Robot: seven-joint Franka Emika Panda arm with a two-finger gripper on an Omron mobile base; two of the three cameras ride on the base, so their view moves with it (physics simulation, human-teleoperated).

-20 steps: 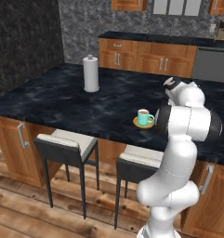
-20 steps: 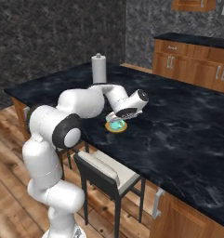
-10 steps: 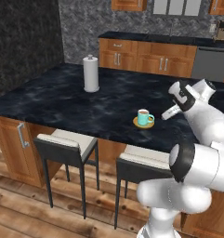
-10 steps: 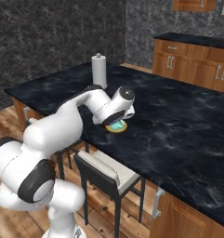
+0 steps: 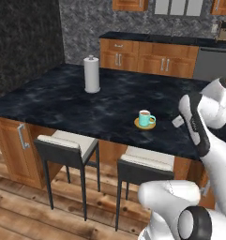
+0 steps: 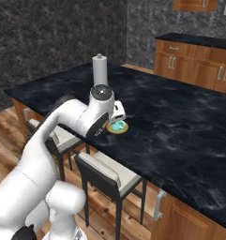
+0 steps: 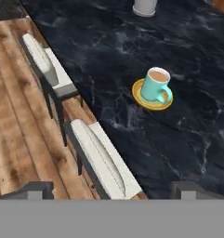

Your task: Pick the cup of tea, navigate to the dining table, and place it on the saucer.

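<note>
The teal cup of tea (image 7: 155, 85) stands upright on the yellow saucer (image 7: 152, 103), near the front edge of the black marbled dining table (image 7: 108, 46). Nothing touches it. In the left base view the cup of tea (image 5: 145, 118) and saucer (image 5: 145, 124) lie left of my gripper (image 5: 178, 122), with a clear gap between. In the hand view my gripper (image 7: 112, 189) is open and empty, its fingertips (image 7: 36, 188) set wide apart, high above the table edge. From the right base view my arm partly covers the cup of tea (image 6: 117, 125).
A white paper-towel roll (image 5: 91, 75) stands farther back on the table. Two dark stools with pale seats (image 5: 70, 144) (image 5: 145, 161) are tucked under the table's front edge, over wooden floor. Wall cabinets (image 5: 147, 57) run behind.
My arm has shifted its pose, with the gripper still near the cup. The cup has stayed on the saucer, and the gripper has stayed open.
</note>
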